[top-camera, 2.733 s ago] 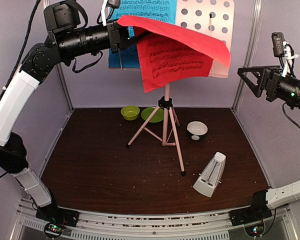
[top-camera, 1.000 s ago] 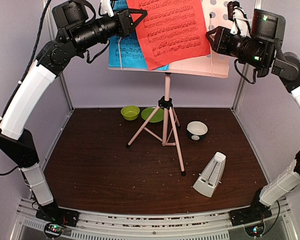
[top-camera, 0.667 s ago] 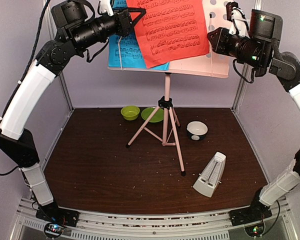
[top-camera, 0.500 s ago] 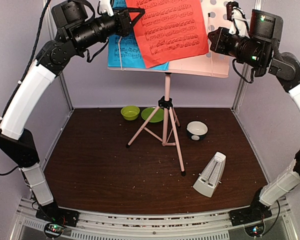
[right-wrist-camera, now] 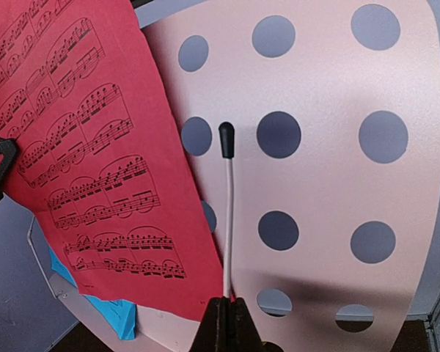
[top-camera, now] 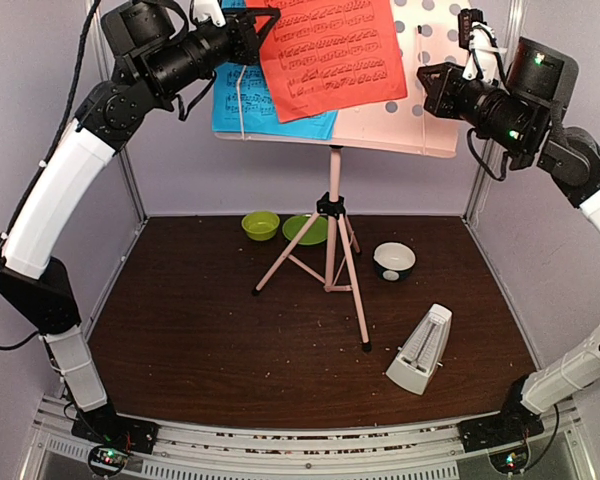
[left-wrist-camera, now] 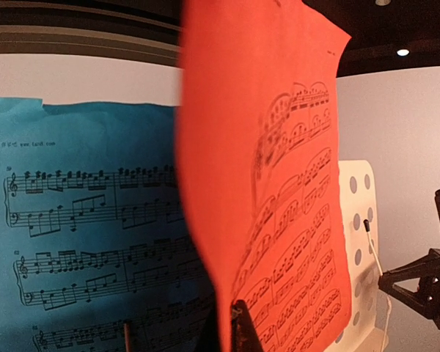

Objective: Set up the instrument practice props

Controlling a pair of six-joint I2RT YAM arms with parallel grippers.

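While the left gripper [top-camera: 267,25] keeps its jaws clamped on the upper left edge of the red sheet [top-camera: 330,50], we see that sheet hanging high against the pink music stand [top-camera: 425,125], overlapping the blue sheet [top-camera: 242,95]. The right gripper [top-camera: 427,85] has its jaws together at the foot of the stand's white wire [right-wrist-camera: 228,213]; they pinch it. The metronome [top-camera: 420,352] stands on the surface [top-camera: 210,330], front right.

Left arm [top-camera: 50,200]: your long links wear white shells; the joints behind the left fingers [left-wrist-camera: 243,334] are black.
Right arm [top-camera: 580,372]: same white and black; a green light [top-camera: 511,133] glows behind the right fingers [right-wrist-camera: 224,323].
Cable [top-camera: 83,45]: black, well back from your left fingers.
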